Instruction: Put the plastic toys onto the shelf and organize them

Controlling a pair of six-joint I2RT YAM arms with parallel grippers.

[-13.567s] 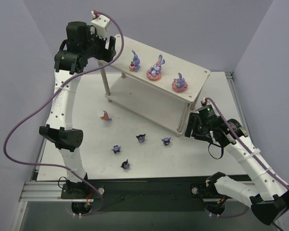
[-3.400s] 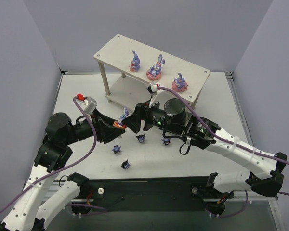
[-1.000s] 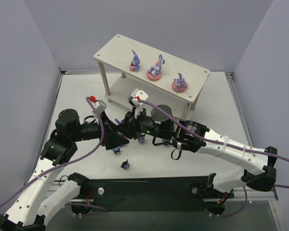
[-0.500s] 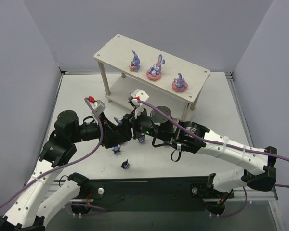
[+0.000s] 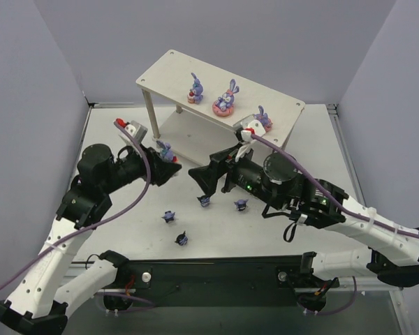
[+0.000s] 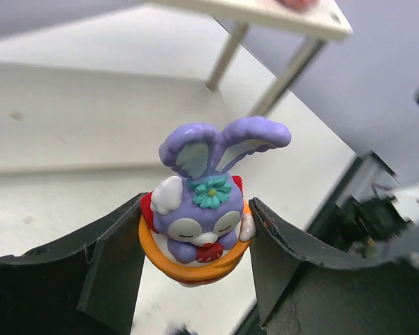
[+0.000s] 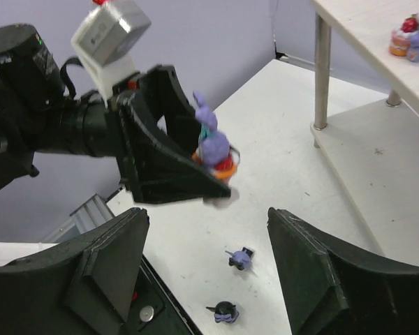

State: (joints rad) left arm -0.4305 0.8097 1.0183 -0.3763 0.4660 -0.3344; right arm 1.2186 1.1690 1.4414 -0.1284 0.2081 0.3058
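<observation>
A purple rabbit (image 6: 197, 209) on an orange base sits upright between the dark fingers of my left gripper (image 6: 195, 241), which is shut on it. From above, that rabbit (image 5: 165, 150) hangs over the table, in front of the shelf's left end. My right gripper (image 5: 197, 176) is open and holds nothing; it faces the held rabbit (image 7: 213, 148) from a short way off. Three more rabbits stand on the shelf's top board (image 5: 195, 89) (image 5: 225, 99) (image 5: 261, 117). Several small dark blue figures lie on the table (image 5: 204, 202) (image 5: 241, 204) (image 5: 169, 216) (image 5: 181, 239).
The shelf's thin legs (image 7: 322, 66) and lower board (image 7: 384, 167) stand just behind both grippers. Two blue figures (image 7: 239, 258) (image 7: 225, 313) lie below my right gripper (image 7: 206, 220). Purple walls close in the table on the left, back and right.
My right gripper has opened, let go of the rabbit and drawn back to the right. My left gripper now holds the rabbit alone and has carried it up and back toward the shelf.
</observation>
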